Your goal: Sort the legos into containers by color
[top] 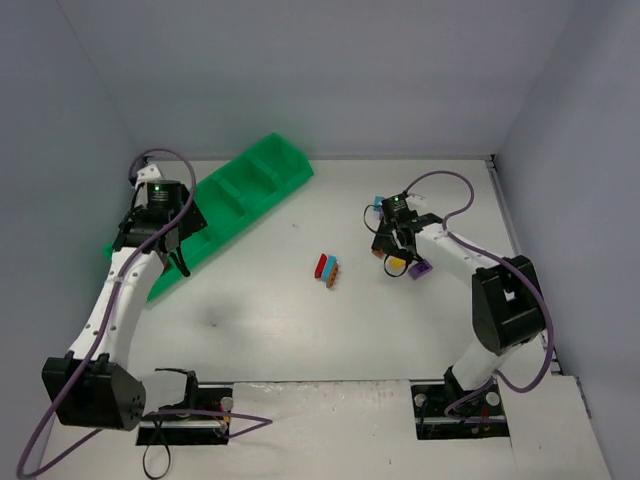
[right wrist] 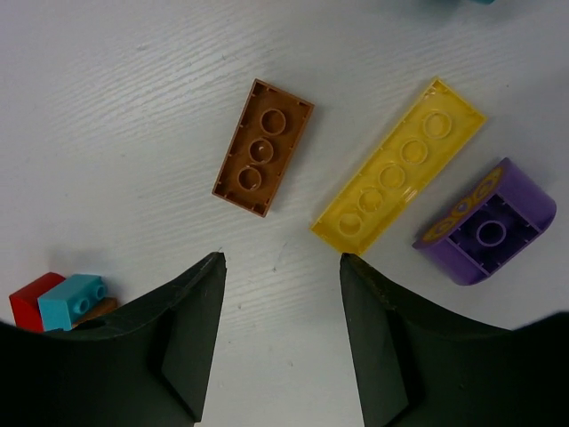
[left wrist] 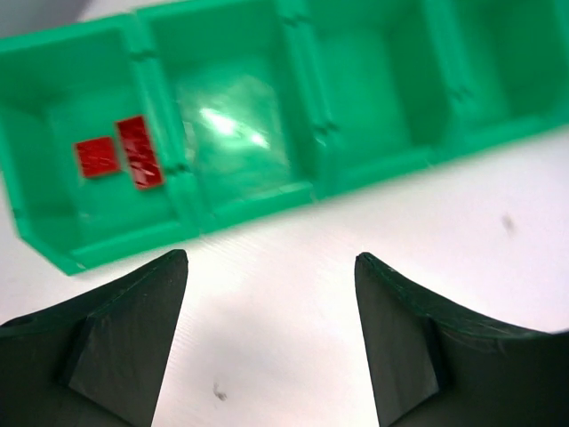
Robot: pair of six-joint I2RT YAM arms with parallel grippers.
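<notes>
The green tray [top: 262, 175] lies at the back left. Its end compartment holds two red bricks [left wrist: 120, 154]; the other compartments in the left wrist view [left wrist: 382, 98] look bare. My left gripper [left wrist: 271, 262] is open and empty just in front of the tray. My right gripper [right wrist: 282, 258] is open and empty above a brown brick [right wrist: 263, 147], a yellow brick [right wrist: 400, 178] and a purple brick [right wrist: 487, 222]. A stack of red, teal and brown bricks [top: 327, 267] lies mid-table and shows in the right wrist view [right wrist: 62, 301].
A teal brick [top: 377, 203] lies behind the right gripper. The purple brick [top: 419, 268] and yellow brick [top: 397, 263] lie by the right arm. Grey walls close in the table on three sides.
</notes>
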